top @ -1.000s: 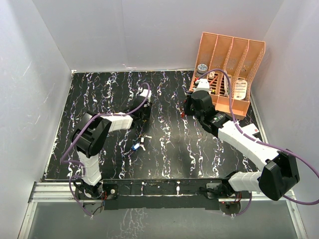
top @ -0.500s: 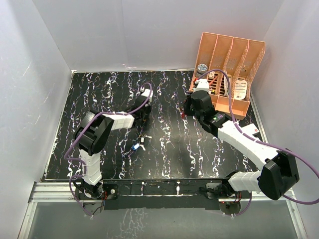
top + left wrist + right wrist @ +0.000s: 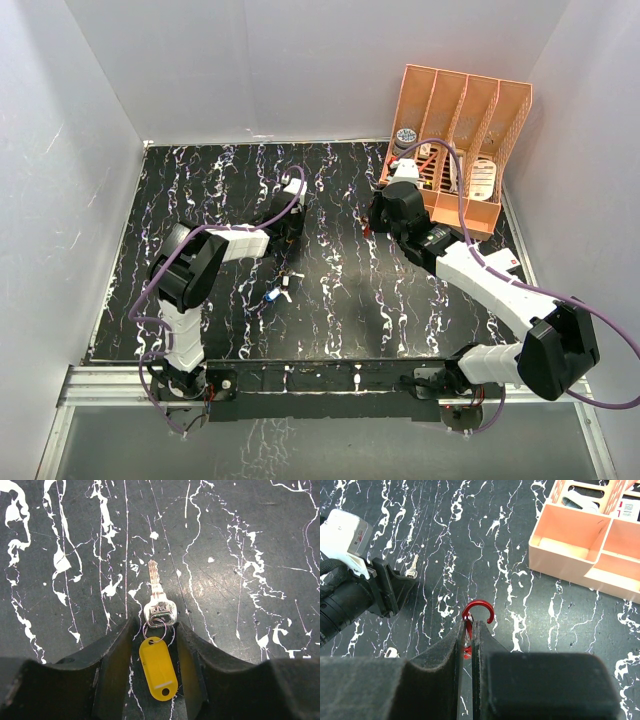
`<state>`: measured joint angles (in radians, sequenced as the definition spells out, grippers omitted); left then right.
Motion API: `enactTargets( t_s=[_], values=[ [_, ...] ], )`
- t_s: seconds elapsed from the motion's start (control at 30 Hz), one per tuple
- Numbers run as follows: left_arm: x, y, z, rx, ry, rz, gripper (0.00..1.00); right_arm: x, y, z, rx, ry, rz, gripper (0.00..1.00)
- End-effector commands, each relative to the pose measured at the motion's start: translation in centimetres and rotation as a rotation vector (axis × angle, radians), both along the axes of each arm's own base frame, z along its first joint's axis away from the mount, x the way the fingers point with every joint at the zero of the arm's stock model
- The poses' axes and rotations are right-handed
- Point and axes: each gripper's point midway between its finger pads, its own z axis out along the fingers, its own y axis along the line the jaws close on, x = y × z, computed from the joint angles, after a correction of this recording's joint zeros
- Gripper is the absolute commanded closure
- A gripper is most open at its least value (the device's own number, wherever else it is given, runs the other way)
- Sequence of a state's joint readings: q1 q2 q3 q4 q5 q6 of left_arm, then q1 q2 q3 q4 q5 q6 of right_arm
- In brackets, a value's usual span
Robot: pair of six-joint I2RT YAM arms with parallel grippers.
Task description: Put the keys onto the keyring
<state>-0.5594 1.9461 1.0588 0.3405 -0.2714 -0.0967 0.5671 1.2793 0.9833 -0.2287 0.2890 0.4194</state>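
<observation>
Now my L gripper (image 3: pixel 156 630) sits open astride yellow-tagged key (image 3: pixel 160 612); R gripper (image 3: pixel 471 625) pinches red keyring (image 3: pixel 481 607); key stamp unreadable.

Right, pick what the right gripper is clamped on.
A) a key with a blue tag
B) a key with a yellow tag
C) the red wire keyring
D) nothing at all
C: in the right wrist view the right gripper is shut on the keyring, its red hook sticking out past the tips. The yellow-tagged key lies on the table at the left gripper, whose fingers stand apart.
</observation>
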Motion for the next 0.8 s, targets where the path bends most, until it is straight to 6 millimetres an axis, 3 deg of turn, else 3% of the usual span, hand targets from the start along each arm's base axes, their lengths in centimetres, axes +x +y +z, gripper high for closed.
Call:
enactTargets(
  t_s=[0.0,0.2,0.77],
  values=[
    [0.3,-0.6,1.0,-0.012,-0.002,-0.020,0.62,0.8,-0.1,1.5,0.018,-0.061,-0.013,1.00],
    [0.0,-0.3,0.4,0.005,0.008,-0.019,0.74,0.8,-0.1,1.5,0.018,-0.063,-0.015,1.00],
    [0.0,0.2,2.3,-0.004,-0.037,-0.003,0.78,0.7,-0.1,1.5,0.018,-0.062,-0.015,1.00]
  ],
)
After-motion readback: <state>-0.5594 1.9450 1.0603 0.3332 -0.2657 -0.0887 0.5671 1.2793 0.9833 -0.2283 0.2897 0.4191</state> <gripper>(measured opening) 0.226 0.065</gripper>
